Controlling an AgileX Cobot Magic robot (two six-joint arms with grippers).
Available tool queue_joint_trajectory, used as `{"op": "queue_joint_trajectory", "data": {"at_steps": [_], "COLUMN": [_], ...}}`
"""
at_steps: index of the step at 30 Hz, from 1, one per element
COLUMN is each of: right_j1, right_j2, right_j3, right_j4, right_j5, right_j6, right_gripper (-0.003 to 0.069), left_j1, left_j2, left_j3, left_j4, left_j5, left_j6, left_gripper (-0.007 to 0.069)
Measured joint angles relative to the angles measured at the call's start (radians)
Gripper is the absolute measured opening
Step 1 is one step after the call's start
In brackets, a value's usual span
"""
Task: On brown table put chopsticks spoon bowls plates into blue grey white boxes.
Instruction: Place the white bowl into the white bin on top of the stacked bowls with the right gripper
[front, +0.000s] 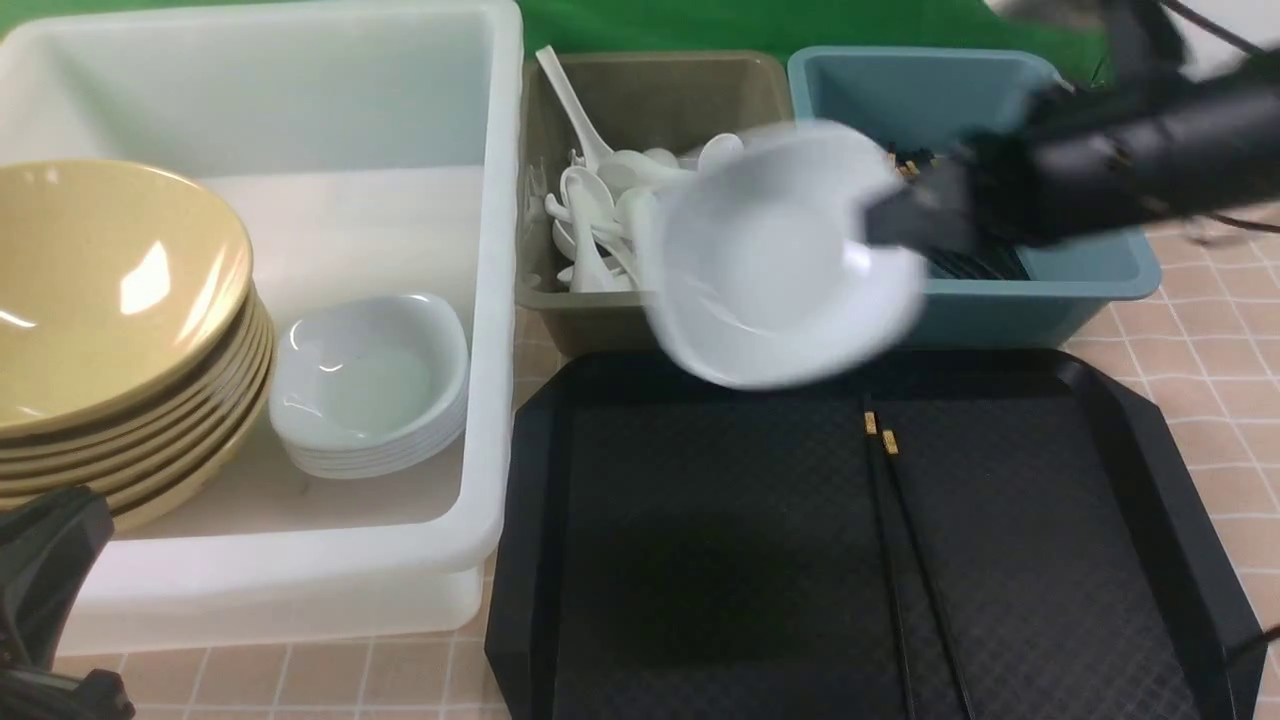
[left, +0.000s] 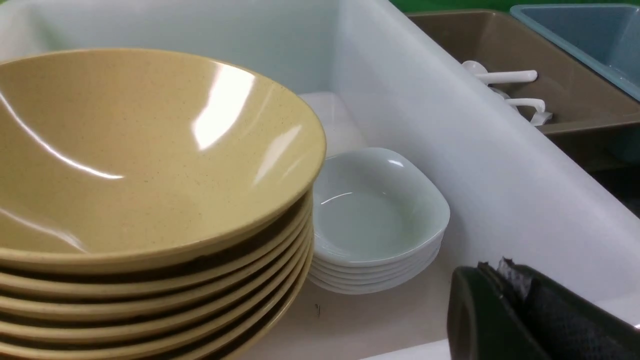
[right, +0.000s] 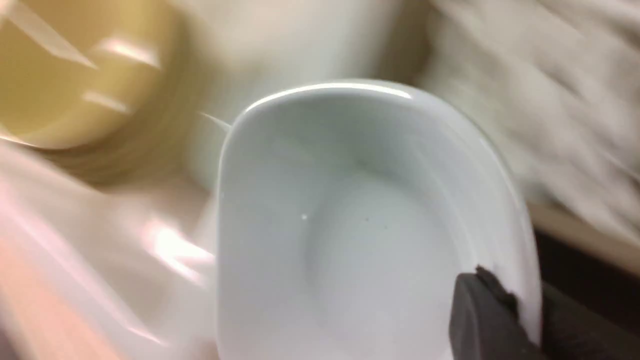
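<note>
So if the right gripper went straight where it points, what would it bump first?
Probably the white tub, at its side wall. The right gripper points left, holding a white plate; blur hides whether it would clear the rim.

Three rimmed plastic boxes, one black textured tray and, on it, two thin black chopsticks are counted.

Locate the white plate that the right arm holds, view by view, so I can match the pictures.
Front view: white plate, blurred, in the air over the black tray's far edge, right tool on its rim.
Left wrist view: not in it.
Right wrist view: the plate fills the middle, pinched at its rim.
Shared landmark: the stack of yellow bowls.
</note>
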Motion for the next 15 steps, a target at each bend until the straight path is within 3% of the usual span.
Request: {"op": "queue_joint_trajectory", "data": {"at_steps": [1, 2, 3, 4, 6, 7, 9, 10, 11, 13, 15], "right_j1": [0.024, 0.118, 0.139, 0.205, 0.268, 0.302, 0.324, 0.334, 0.334, 0.337, 0.34], "right_j2": [0.009, 0.058, 0.073, 0.133, 0.22, 0.291, 0.361, 0.428, 0.438, 0.545, 0.601], "right_j3": [-0.01, -0.054, -0.061, -0.124, -0.212, -0.285, -0.359, -0.434, -0.434, -0.585, -0.68], "right_j4": [0.041, 0.186, 0.199, 0.265, 0.249, 0.174, 0.076, -0.085, -0.085, -0.392, -0.518], "right_j5": [-0.015, -0.081, -0.09, -0.145, -0.209, -0.248, -0.269, -0.262, -0.262, -0.17, -0.115], "right_j6": [-0.05, -0.173, -0.19, -0.291, -0.331, -0.306, -0.216, -0.083, -0.062, 0.217, 0.411], "right_gripper": [0.0074, 0.0074, 0.0074, 0.0074, 0.0074, 0.0074, 0.0074, 0.0074, 0.0074, 0.0076, 0.0082], "left_j1": [0.0, 0.0, 0.0, 0.0, 0.0, 0.0, 0.0, 0.0, 0.0, 0.0, 0.0], "left_j2": [0.0, 0.0, 0.0, 0.0, 0.0, 0.0, 0.0, 0.0, 0.0, 0.0, 0.0], "left_j3": [0.0, 0.0, 0.0, 0.0, 0.0, 0.0, 0.0, 0.0, 0.0, 0.0, 0.0], "left_j4": [0.0, 0.0, 0.0, 0.0, 0.0, 0.0, 0.0, 0.0, 0.0, 0.0, 0.0], "left_j5": [0.0, 0.0, 0.0, 0.0, 0.0, 0.0, 0.0, 0.001, 0.001, 0.006, 0.007], "left_j6": [0.0, 0.0, 0.0, 0.0, 0.0, 0.0, 0.0, 0.0, 0.0, 0.0, 0.0], "left_gripper": [0.0001, 0.0001, 0.0001, 0.0001, 0.0001, 0.0001, 0.0001, 0.0001, 0.0001, 0.0001, 0.0001]}}
